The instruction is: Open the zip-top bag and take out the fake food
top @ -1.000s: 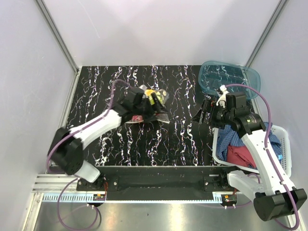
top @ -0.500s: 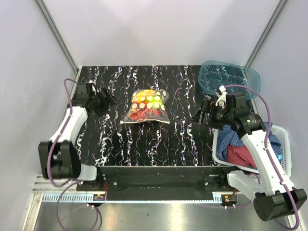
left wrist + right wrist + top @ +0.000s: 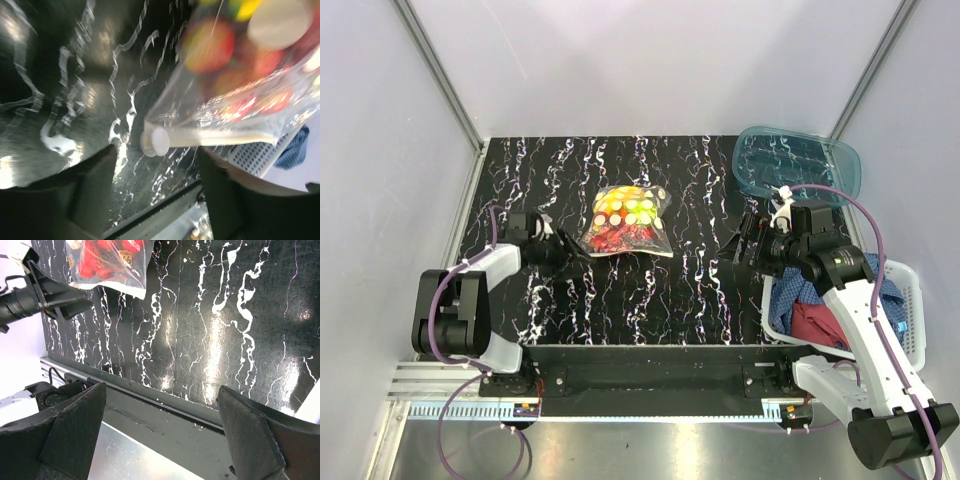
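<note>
The zip-top bag (image 3: 625, 222) lies flat on the black marbled table, with the fake food (image 3: 620, 215), red, orange, yellow and green pieces, inside it. In the left wrist view its zip strip ends in a white slider (image 3: 155, 141), with blurred fruit (image 3: 210, 45) above. My left gripper (image 3: 575, 262) is open, low on the table at the bag's near-left corner. The slider sits just ahead of its open jaws (image 3: 159, 160), apart from both fingers. My right gripper (image 3: 740, 240) is open and empty at the right, far from the bag (image 3: 107, 262).
A teal translucent tray (image 3: 798, 165) stands at the back right. A white slatted basket (image 3: 910, 290) with a blue cloth (image 3: 800, 285) and a red cloth (image 3: 820, 320) sits at the right edge under my right arm. White walls enclose the table.
One second ago my left gripper was open above the bag. It swung far left, then came back low to the bag's near-left corner. The bag now lies flat. The right arm barely moved.
</note>
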{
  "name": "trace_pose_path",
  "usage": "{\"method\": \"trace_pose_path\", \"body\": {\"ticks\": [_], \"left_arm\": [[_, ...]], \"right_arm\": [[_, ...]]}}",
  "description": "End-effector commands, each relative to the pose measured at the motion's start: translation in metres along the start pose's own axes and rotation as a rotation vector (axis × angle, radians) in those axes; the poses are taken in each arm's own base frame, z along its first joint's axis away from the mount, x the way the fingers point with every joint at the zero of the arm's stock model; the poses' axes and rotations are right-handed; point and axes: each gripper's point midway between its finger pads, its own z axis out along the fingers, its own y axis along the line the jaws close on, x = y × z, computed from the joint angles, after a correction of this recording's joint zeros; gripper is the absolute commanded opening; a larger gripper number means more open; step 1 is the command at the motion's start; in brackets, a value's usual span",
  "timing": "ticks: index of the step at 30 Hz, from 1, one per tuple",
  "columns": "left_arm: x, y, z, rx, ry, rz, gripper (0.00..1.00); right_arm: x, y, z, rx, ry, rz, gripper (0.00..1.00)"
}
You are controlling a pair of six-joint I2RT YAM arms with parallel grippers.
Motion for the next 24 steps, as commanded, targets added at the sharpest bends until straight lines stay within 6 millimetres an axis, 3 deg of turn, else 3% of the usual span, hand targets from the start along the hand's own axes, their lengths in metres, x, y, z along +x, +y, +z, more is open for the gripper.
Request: {"method": "trace_pose_path", "body": {"ticks": [1,5,9,11,20,24], "left_arm": [[0.001,-0.028,0.002,0.138,-0.008,0.046,0.52],[-0.005,-0.044,0.0,0.178,-0.027,0.091,0.42],[-0.014,-0.053,-0.007,0.176,-0.065,0.128,0.45],[-0.017,-0.048,-0.009,0.134,-0.081,0.111,0.59],[-0.033,-0.046,-0.016,0.144,-0.127,-0.081,0.58],[-0.043,-0.031,-0.015,0.112,-0.14,-0.162,0.58]], "right_arm": [[-0.002,0.011,-0.001,-0.047,-0.002,0.001,1.0],[-0.002,0.011,0.002,-0.054,0.008,0.006,1.0],[-0.001,0.011,0.003,-0.056,0.011,0.016,1.0],[-0.001,0.012,0.003,-0.06,0.004,0.017,1.0],[0.0,0.012,0.002,-0.066,-0.005,0.038,1.0],[-0.002,0.013,0.002,-0.071,-0.015,0.035,1.0]]}}
